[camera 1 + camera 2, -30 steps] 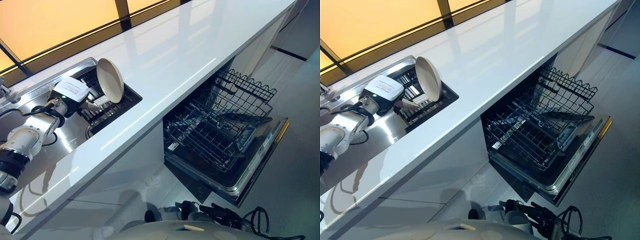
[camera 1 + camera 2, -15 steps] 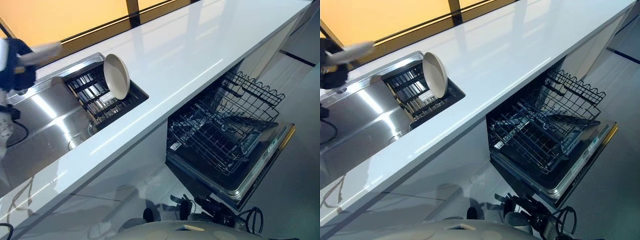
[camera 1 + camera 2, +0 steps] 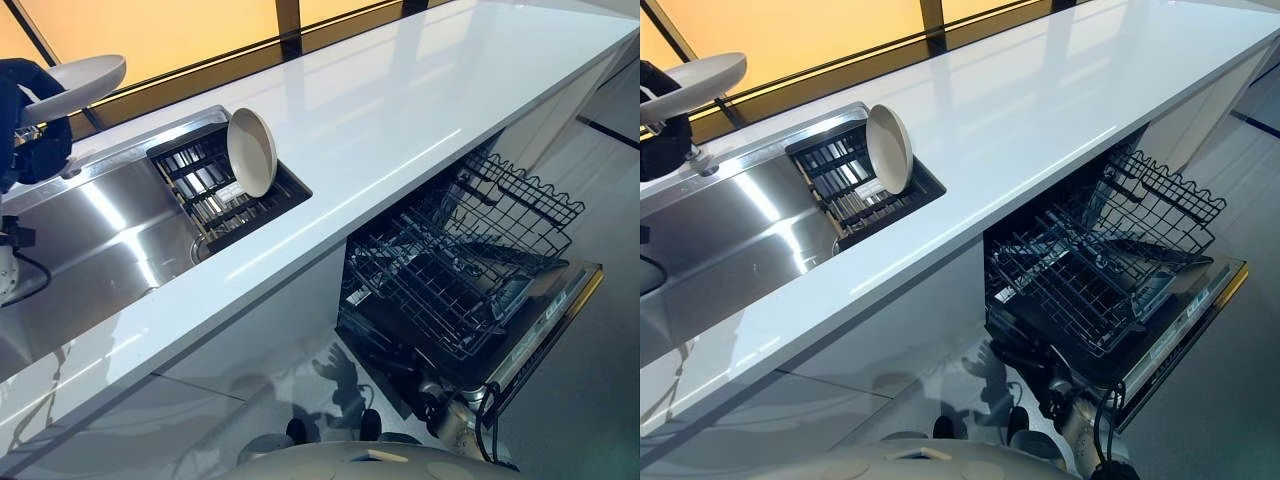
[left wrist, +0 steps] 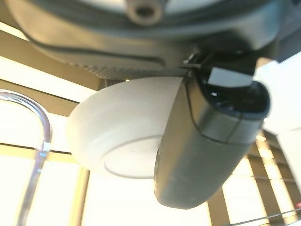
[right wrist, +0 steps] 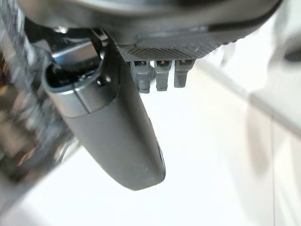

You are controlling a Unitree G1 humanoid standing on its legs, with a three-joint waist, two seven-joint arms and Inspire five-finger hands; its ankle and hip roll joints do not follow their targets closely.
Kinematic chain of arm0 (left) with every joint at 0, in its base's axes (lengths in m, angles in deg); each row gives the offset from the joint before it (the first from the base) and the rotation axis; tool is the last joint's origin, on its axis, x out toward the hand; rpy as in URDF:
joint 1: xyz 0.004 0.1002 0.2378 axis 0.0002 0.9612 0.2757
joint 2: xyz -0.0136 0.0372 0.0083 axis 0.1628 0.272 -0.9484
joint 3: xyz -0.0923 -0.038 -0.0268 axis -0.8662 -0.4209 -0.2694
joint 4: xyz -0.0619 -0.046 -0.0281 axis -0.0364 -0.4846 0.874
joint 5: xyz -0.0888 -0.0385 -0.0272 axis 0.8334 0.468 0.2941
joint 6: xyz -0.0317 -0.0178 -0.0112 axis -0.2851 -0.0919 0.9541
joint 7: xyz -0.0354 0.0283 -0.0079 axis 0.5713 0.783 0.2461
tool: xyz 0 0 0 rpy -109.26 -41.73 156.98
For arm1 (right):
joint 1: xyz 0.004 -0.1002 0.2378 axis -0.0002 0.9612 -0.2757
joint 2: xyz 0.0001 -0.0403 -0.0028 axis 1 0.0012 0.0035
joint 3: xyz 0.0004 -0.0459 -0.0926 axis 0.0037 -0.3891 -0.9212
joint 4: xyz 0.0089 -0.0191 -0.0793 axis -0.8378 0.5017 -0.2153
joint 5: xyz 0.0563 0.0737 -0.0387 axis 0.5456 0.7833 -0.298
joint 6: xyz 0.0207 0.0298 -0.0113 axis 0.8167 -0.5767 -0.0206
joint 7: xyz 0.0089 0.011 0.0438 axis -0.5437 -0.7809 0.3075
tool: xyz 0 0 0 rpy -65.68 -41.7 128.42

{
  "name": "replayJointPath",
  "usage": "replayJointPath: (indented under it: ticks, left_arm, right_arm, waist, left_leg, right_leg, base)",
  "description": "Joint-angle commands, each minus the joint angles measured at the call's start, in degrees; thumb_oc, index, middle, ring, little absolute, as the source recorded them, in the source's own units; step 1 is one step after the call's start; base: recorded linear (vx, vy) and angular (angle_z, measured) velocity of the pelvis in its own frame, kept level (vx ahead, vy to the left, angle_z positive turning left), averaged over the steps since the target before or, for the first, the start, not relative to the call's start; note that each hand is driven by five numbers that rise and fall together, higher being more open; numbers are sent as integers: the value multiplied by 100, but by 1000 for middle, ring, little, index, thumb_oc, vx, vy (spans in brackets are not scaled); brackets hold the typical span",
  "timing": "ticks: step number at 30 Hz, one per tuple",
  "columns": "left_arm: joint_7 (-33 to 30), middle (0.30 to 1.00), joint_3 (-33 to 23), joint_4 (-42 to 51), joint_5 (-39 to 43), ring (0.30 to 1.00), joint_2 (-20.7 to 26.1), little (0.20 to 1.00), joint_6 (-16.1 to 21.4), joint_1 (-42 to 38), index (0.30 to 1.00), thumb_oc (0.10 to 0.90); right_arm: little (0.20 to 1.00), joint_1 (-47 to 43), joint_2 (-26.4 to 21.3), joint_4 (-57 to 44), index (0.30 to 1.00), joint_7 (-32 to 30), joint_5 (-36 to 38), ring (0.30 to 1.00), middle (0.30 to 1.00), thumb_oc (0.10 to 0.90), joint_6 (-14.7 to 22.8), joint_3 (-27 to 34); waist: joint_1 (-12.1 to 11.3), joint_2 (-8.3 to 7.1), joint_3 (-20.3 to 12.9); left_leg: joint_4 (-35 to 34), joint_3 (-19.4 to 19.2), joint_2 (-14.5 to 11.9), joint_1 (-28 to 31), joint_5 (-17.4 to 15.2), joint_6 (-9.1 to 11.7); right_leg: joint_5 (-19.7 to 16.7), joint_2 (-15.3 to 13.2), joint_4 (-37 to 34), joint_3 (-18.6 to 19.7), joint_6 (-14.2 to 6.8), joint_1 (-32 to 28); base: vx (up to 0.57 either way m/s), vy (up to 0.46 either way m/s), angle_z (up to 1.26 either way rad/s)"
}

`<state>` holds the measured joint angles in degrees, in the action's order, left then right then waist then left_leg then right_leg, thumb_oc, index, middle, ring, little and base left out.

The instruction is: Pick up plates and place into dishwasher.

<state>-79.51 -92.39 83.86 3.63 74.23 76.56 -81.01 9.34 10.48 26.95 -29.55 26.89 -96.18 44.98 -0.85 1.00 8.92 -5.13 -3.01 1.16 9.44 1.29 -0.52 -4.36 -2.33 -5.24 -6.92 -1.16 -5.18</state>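
My left hand [image 3: 30,130] is raised at the far left above the sink, shut on a cream plate [image 3: 75,75] held roughly level. In the left wrist view the thumb [image 4: 207,141] lies across the plate's underside [image 4: 117,141]. A second cream plate [image 3: 252,152] stands on edge in the black rack [image 3: 215,195] in the sink. The dishwasher [image 3: 540,330] is open below the counter with its wire racks [image 3: 440,290] pulled out. My right hand [image 5: 113,127] hangs low by the dishwasher door, fingers spread, holding nothing.
The long white counter [image 3: 400,110] runs from the sink [image 3: 90,230] to the far right. A curved faucet [image 4: 33,141] rises beside the held plate. The open dishwasher door juts out over the grey floor [image 3: 600,400].
My left hand has risen from the sink rack up and to the left, carrying a plate. The camera has shifted, and my right arm has come in low by the dishwasher.
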Motion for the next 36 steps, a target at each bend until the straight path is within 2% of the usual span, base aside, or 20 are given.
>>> replayJointPath:
  ticks: [1, 3, 6, 9, 12, 16, 19, 26, 27, 28, 30, 36]
  left_arm:
    - [-437, 300, -285, 233, 634, 300, 99, 200, 704, -586, 300, 100]
    - [-304, 300, -136, 412, 760, 300, -180, 200, 937, -568, 300, 100]
    - [-32, 300, 21, 715, 1064, 300, -609, 200, 1257, -502, 300, 100]
    - [190, 300, 207, 1061, 1070, 300, -1055, 200, 1442, -466, 300, 100]
    - [240, 300, 329, 1232, 890, 300, -1287, 200, 1501, -514, 300, 100]
    - [271, 300, 278, 1399, 679, 300, -1396, 200, 1459, -523, 300, 100]
    - [426, 300, 139, 1423, 819, 300, -1367, 200, 1395, -544, 300, 100]
    - [708, 300, 175, 1413, 1090, 300, -1379, 200, 1138, -791, 300, 100]
    - [712, 300, 178, 1410, 1092, 300, -1383, 200, 1137, -801, 300, 100]
    - [858, 300, 275, 1420, 1237, 300, -1399, 200, 1194, -875, 300, 100]
    - [1271, 300, 492, 1511, 1529, 300, -1481, 200, 1248, -1086, 300, 100]
    - [2515, 300, 1099, 1768, 2201, 300, -1453, 200, 1250, -1660, 300, 100]
  right_arm:
    - [900, -111, -31, -1269, 900, 866, 1263, 900, 900, 800, -76, -109]
    - [900, -71, -61, -1783, 900, 1038, 1768, 900, 900, 800, -258, -74]
    - [900, -57, -118, -2397, 900, 1290, 2446, 900, 900, 800, -329, 82]
    - [900, -300, -288, -3114, 900, 1017, 2523, 900, 900, 800, 155, 585]
    - [900, -578, -472, -3605, 900, 482, 1789, 900, 900, 800, 998, 1067]
    - [900, -677, -755, -4139, 900, -132, 518, 900, 900, 800, 1830, 1748]
    - [900, -685, -952, -4350, 900, -650, -70, 900, 900, 800, 2480, 2352]
    - [900, -999, -1481, -4717, 900, -1220, -1422, 900, 900, 800, 3388, 2994]
    - [900, -1003, -1483, -4717, 900, -1234, -1438, 900, 900, 800, 3389, 2993]
    - [900, -1119, -1638, -4784, 900, -1312, -1876, 900, 900, 800, 3496, 3024]
    - [900, -1345, -1926, -4867, 900, -1466, -2629, 900, 900, 800, 3485, 2930]
    - [900, -1973, -2890, -4866, 900, -1451, -4171, 900, 900, 800, 3052, 2626]
  waist:
    - [289, 159, -159]
    - [317, 127, -141]
    - [349, 91, -131]
    - [387, 53, -138]
    - [423, 44, -159]
    - [519, 40, -208]
    - [609, 45, -272]
    - [717, 97, -333]
    - [713, 101, -329]
    - [714, 94, -345]
    - [666, 96, -353]
    - [560, 41, -380]
  left_leg:
    - [12, -99, 527, -69, -664, -283]
    - [12, -129, 519, -67, -661, -289]
    - [12, -172, 511, -71, -651, -300]
    - [12, -214, 504, -74, -647, -323]
    - [12, -240, 506, -77, -645, -345]
    - [12, -302, 509, -81, -647, -361]
    - [12, -364, 505, -82, -672, -365]
    - [12, -444, 489, -82, -681, -332]
    - [12, -445, 488, -82, -681, -332]
    - [12, -442, 490, -82, -681, -326]
    - [12, -428, 488, -84, -679, -315]
    - [12, -359, 471, -82, -661, -271]
  right_leg:
    - [600, 49, 386, -152, -591, 98]
    - [591, 46, 413, -137, -611, 132]
    - [595, 50, 436, -105, -624, 153]
    - [589, 62, 422, -76, -612, 147]
    - [599, 90, 422, -27, -579, 141]
    - [589, 151, 391, 72, -530, 148]
    - [580, 216, 346, 171, -499, 149]
    - [564, 307, 298, 307, -454, 156]
    - [564, 307, 298, 308, -454, 157]
    - [573, 320, 299, 318, -446, 150]
    - [584, 330, 302, 313, -435, 140]
    - [602, 339, 315, 272, -414, 99]
  base:
    - [-37, 7, -3]
    - [-34, 7, -3]
    - [-35, 16, -8]
    - [-31, 21, -7]
    - [-19, 16, -14]
    - [-1, 16, -6]
    - [8, 4, -12]
    - [-4, 6, -18]
    - [0, 4, -12]
    - [0, 0, -8]
    - [2, -6, -12]
    - [6, -13, -1]
